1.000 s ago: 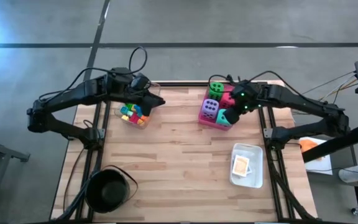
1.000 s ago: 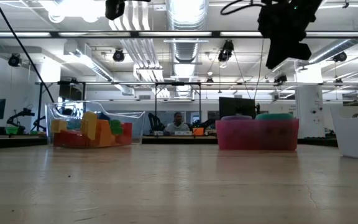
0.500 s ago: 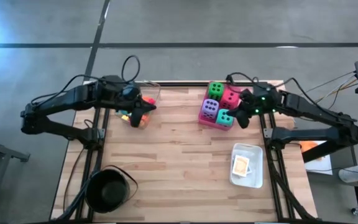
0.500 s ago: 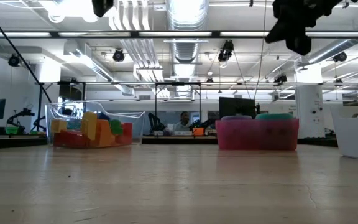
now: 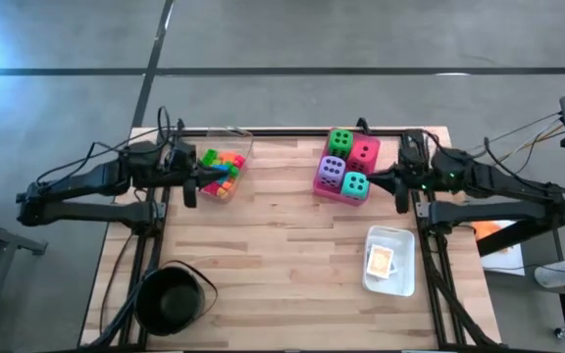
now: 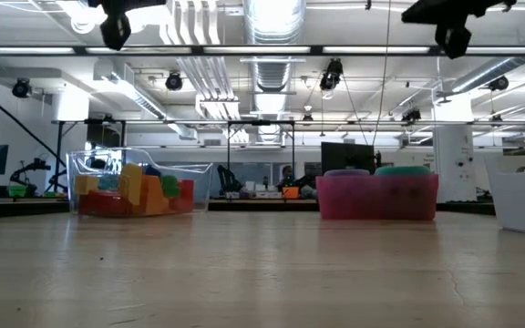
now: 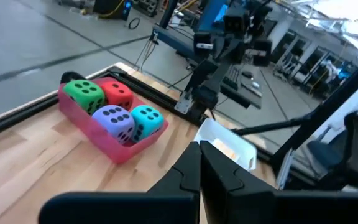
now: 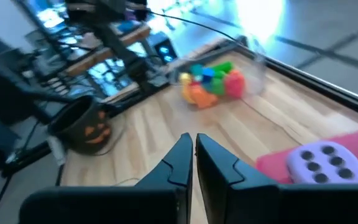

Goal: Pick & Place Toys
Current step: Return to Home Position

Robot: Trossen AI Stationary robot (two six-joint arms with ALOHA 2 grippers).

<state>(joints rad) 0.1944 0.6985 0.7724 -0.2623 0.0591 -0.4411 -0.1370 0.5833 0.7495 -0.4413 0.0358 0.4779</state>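
Four dice (image 5: 340,140), three trays (image 5: 406,236), one pot (image 5: 146,296)

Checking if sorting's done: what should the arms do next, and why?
Likely fold both arms to rest. The dice sit in the pink tray, blocks in the clear tray, a card in the white tray; no loose toy shows, and the left gripper and right gripper are shut, empty.

Coloured blocks (image 6: 139,193) are lying well below the jaws of the left gripper (image 6: 115,38). A pink tray (image 6: 378,202) is sitting below, slightly left of, the right gripper (image 6: 451,40).

Green die (image 5: 340,140), pink-red die (image 5: 365,152), purple die (image 5: 332,170), teal die (image 5: 354,184), black-dotted; pink tray (image 6: 376,200); multicoloured blocks (image 5: 222,167); black pot (image 5: 170,297).
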